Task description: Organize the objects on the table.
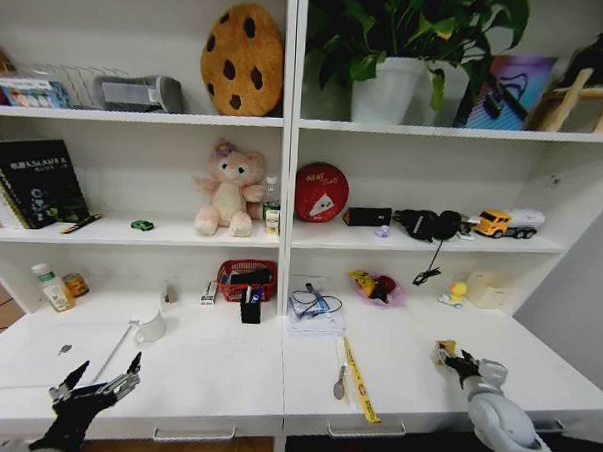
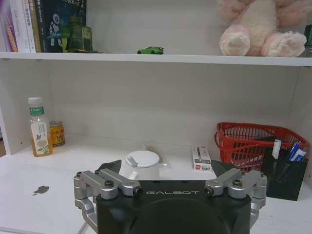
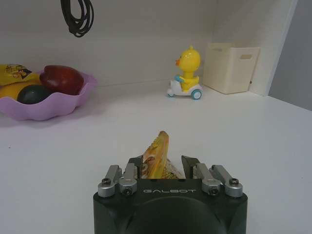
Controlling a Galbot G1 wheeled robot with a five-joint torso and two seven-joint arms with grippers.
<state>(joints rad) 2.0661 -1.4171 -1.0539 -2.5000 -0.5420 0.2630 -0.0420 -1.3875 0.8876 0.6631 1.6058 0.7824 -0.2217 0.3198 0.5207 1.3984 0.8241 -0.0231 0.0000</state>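
My right gripper [image 1: 448,353] rests low over the right side of the white table [image 1: 225,378], closing on a small yellow snack packet [image 3: 159,152] that stands on edge between its fingers. My left gripper [image 1: 103,373] hovers open near the front left edge, over a closed silver laptop [image 1: 36,347]. Past the left gripper [image 2: 165,171] stands a white lidded cup [image 2: 142,162]. A black pen cup [image 1: 250,306] with pens sits beside a red basket [image 1: 245,277]. On the shelf above lies a tiny green toy [image 1: 142,224].
A white-capped bottle [image 1: 49,286] and a small can [image 1: 75,283] stand at the back left. A yellow tape strip [image 1: 358,381] and a spoon [image 1: 339,384] lie mid-table. A purple bowl [image 3: 44,105], a yellow duck toy [image 3: 185,73] and a cream box [image 3: 231,67] stand beyond the right gripper.
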